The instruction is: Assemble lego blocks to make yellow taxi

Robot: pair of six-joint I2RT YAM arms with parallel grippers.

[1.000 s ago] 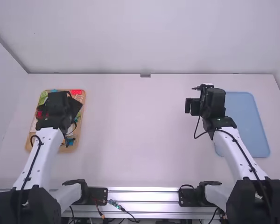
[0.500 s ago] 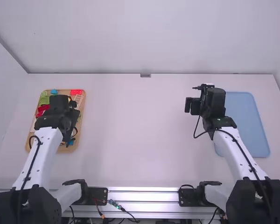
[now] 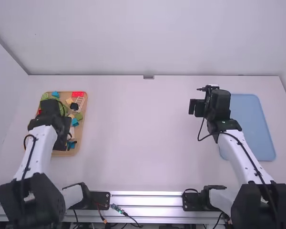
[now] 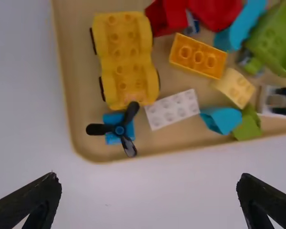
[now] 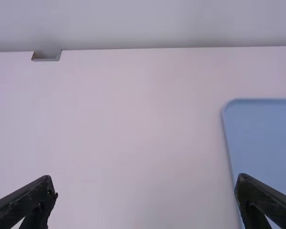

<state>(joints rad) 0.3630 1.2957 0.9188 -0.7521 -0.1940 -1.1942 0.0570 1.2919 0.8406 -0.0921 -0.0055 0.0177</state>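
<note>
While the yellow wheeled base (image 4: 126,62) lies among loose blocks (image 4: 198,56) in the wooden tray (image 4: 69,119), assembly appears unstarted; retrieval and stacking remain. Left pincer (image 4: 149,180) and right pincer (image 5: 146,181): both released, fingers wide apart, above the counter (image 3: 143,138).

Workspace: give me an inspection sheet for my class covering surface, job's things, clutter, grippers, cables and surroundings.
Surface: white table; wooden tray left, blue tray right.
Job's things: yellow car, orange brick in the wooden tray.
Clutter: propeller piece, red pieces, green pieces, same tray.
Grippers: left gripper and right gripper open, holding nothing.
Cables: cable loops beside right arm; connector near the table's base edge.
Surroundings: white wall behind.
</note>
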